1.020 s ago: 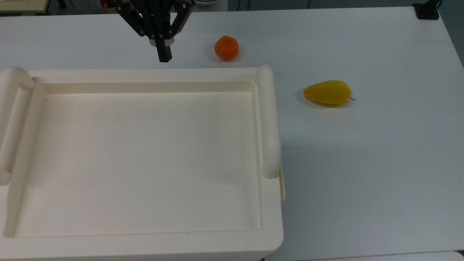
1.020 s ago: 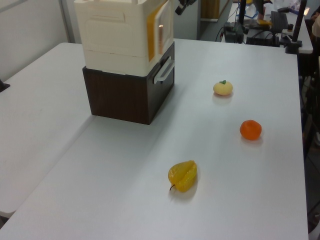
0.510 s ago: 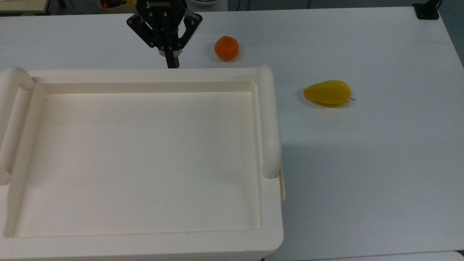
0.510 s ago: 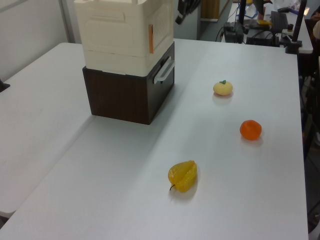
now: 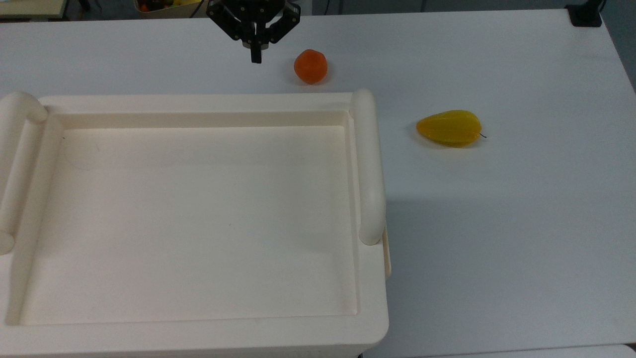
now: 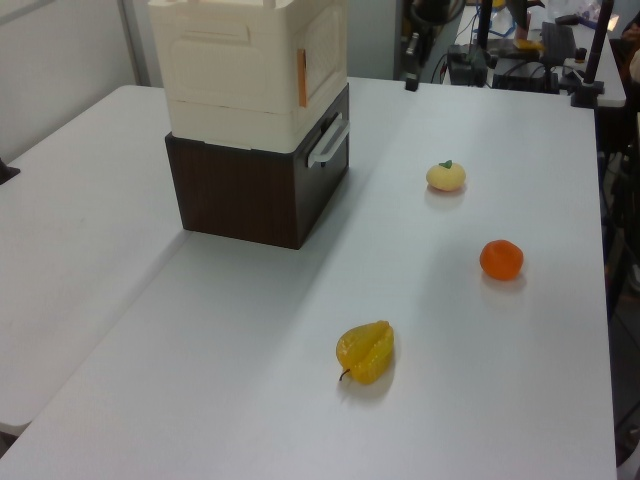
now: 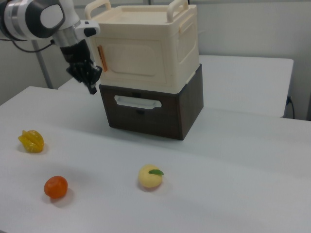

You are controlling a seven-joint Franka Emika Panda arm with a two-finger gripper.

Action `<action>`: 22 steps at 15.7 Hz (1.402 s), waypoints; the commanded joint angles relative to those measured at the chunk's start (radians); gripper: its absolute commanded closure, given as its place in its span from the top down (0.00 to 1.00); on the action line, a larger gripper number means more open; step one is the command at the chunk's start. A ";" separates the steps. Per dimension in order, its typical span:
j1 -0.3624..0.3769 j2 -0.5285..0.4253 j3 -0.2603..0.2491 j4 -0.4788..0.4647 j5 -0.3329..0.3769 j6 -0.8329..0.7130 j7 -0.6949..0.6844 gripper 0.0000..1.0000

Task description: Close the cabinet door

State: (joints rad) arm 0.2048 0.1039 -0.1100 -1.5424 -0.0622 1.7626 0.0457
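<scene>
The cabinet door (image 7: 133, 60) is a cream panel lying flush in the front of the cream cabinet, with a reddish-brown strip along its edge in the right view's left. In the left view the cabinet door (image 6: 323, 45) sits flat against the cabinet side. My gripper (image 7: 92, 89) hangs just off the door's left edge in the right view, apart from it. From the top view the gripper (image 5: 255, 58) is beyond the recessed cabinet top (image 5: 198, 102), fingers pressed together and shut on nothing. In the left view the gripper (image 6: 409, 82) is right of the cabinet.
An orange (image 5: 310, 66) lies close to the gripper on the top view's right, and a yellow starfruit (image 5: 449, 128) further right. A pale yellow fruit (image 7: 150, 177) rests on the white table (image 7: 233, 160) before the dark drawer base (image 7: 146, 114).
The door, ajar one second ago, has swung flush with the cabinet. My gripper has drawn back from the cabinet edge toward the top view's upper right.
</scene>
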 commanded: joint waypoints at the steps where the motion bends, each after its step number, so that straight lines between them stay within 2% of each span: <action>1: -0.007 -0.151 0.000 -0.157 -0.016 -0.057 -0.136 0.00; 6: -0.016 -0.158 -0.007 -0.156 -0.002 -0.094 -0.127 0.03; 7: -0.016 -0.155 -0.008 -0.153 -0.002 -0.097 -0.127 0.10; 9: -0.016 -0.155 -0.010 -0.153 -0.002 -0.100 -0.126 0.31; 10: -0.016 -0.153 -0.010 -0.153 -0.002 -0.098 -0.124 0.46; 11: -0.015 -0.153 -0.010 -0.153 -0.002 -0.100 -0.121 0.57; 12: -0.016 -0.156 -0.010 -0.154 -0.004 -0.101 -0.112 0.73; 13: -0.016 -0.156 -0.010 -0.154 -0.005 -0.109 -0.093 1.00; 19: -0.041 -0.153 0.007 -0.151 -0.015 -0.117 -0.083 1.00; 22: -0.100 -0.153 0.075 -0.151 -0.015 -0.123 -0.083 1.00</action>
State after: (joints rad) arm 0.1607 -0.0301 -0.0998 -1.6780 -0.0629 1.6644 -0.0528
